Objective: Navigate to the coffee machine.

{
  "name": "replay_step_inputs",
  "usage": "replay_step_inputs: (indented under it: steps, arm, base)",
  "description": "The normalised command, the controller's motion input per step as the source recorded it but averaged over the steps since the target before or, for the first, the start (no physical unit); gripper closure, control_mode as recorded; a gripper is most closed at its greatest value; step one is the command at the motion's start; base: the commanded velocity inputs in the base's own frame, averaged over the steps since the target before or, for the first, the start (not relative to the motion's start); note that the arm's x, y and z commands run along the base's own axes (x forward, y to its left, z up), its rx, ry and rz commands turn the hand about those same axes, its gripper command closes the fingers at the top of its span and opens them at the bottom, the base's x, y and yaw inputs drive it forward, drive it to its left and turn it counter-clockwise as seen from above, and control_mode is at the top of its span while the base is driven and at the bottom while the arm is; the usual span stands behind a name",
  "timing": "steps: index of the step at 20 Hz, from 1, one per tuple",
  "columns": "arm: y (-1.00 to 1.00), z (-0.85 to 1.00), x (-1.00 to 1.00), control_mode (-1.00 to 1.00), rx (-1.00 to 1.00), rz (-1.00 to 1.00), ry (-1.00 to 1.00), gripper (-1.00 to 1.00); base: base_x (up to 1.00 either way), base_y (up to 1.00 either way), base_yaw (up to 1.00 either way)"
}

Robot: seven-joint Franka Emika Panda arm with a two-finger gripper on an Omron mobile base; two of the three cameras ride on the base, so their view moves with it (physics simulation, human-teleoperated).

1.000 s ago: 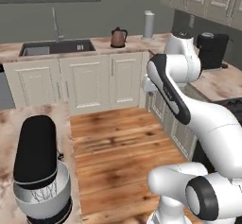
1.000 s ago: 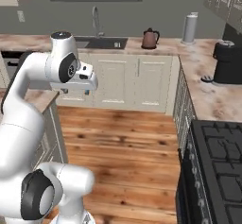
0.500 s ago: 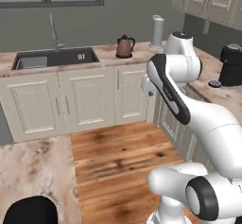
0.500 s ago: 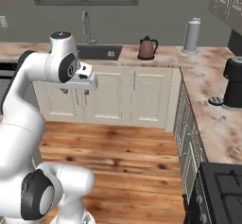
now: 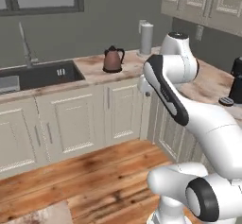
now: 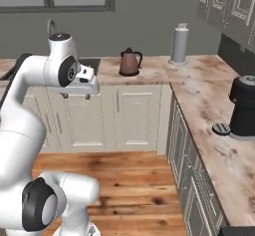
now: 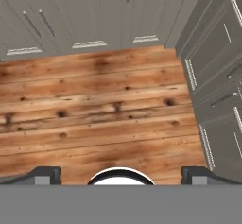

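The black boxy coffee machine (image 6: 244, 106) stands on the right counter, its small round grey drip tray (image 6: 220, 128) at its base. In the left base view the coffee machine (image 5: 237, 79) is cut by the right edge. My gripper (image 6: 75, 96) hangs off the folded arm, pointing down over the wooden floor (image 7: 104, 105), far left of the machine. In the hand view the gripper (image 7: 121, 175) is open, with its fingertips (image 7: 45, 174) wide apart and nothing between them.
A reddish-brown kettle (image 6: 130, 62) and a grey paper towel roll (image 6: 179, 43) stand on the back counter. The sink (image 5: 40, 74) with its tap is at the left. Cabinet fronts (image 7: 94, 15) line two sides of the floor and meet in a corner.
The whole picture has shifted, so the base has driven: the stand mixer has left the left view, and the counters and coffee machine appear closer. The arm keeps its pose.
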Motion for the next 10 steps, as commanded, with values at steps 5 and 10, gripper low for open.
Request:
replay_step_inputs:
  steps: [5,10]
  arm:
    - [0.0,0.0,0.0,1.0,0.0,0.0,0.0,-1.0]
    - [0.0,0.0,0.0,1.0,0.0,0.0,0.0,-1.0]
  base:
    - [0.97,0.18,-0.59]
    - [0.75,0.1,-0.67]
